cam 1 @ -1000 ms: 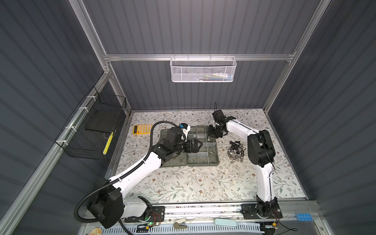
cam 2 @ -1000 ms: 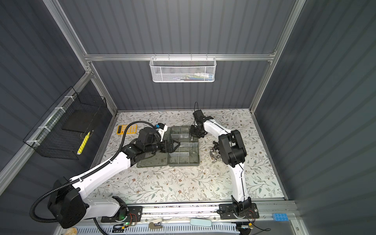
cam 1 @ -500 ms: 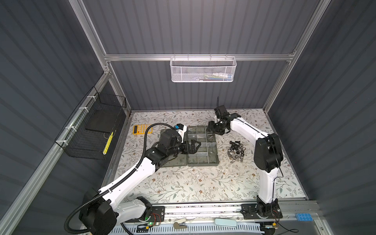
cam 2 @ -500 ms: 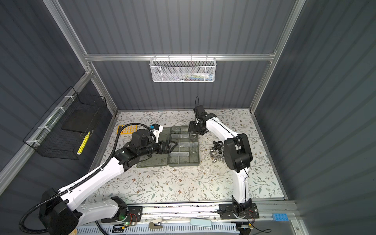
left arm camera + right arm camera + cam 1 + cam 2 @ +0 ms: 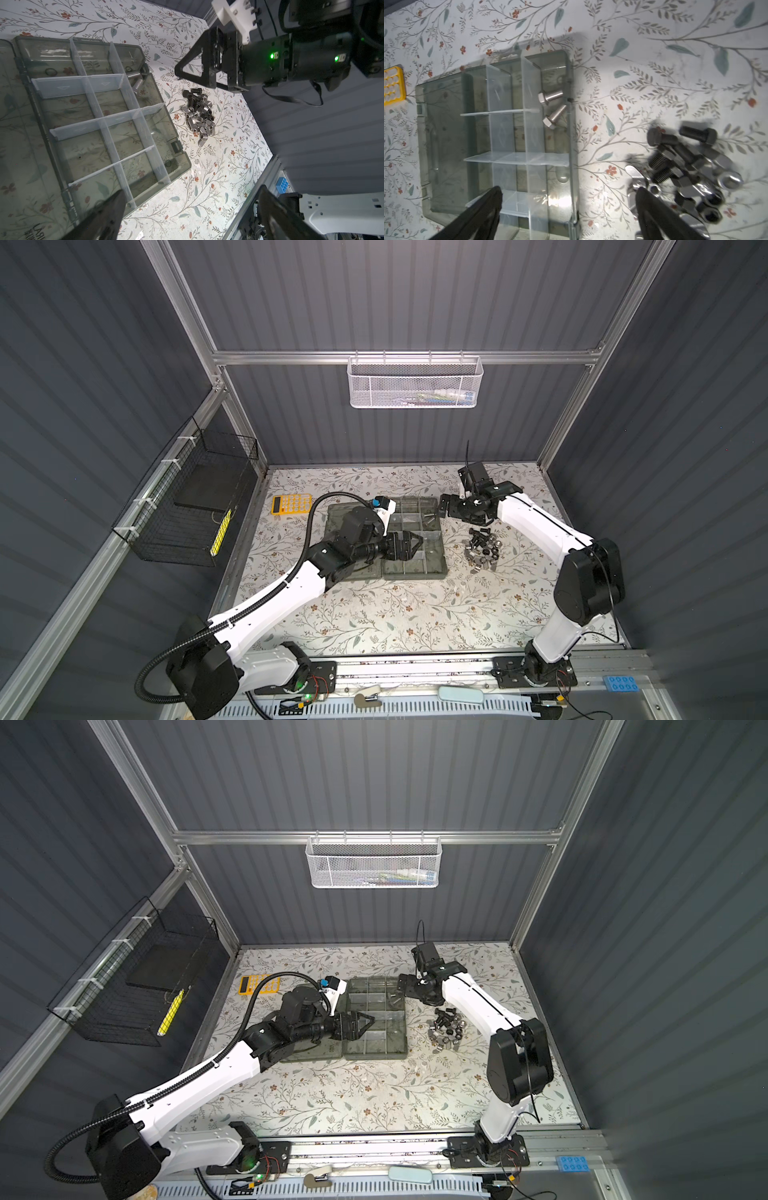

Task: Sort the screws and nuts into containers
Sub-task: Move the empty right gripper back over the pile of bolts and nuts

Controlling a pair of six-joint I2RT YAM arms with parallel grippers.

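R claw (image 5: pixel 568 190) had sprung wide since a sec ago, empty; L claw (image 5: pixel 191 190) agape, empty; two silver screws (image 5: pixel 552 106) in a corner container (image 5: pixel 548 139); floral counter (image 5: pixel 374 614); grey ribbed walls (image 5: pixel 415 302).

Much of flat translucent grey-green lid (image 5: pixel 370 573) of organizer case (image 5: pixel 415 575) hidden under left arm (image 5: pixel 291 593) in both top views. Heap of black and silver screws and nuts (image 5: pixel 691 170) blurred, cut by frame edge in right wrist view. In top view, heap (image 5: pixel 482 547) pieces too small to tell screw from nut. Contents of white mesh basket (image 5: pixel 413 383) indistinct.
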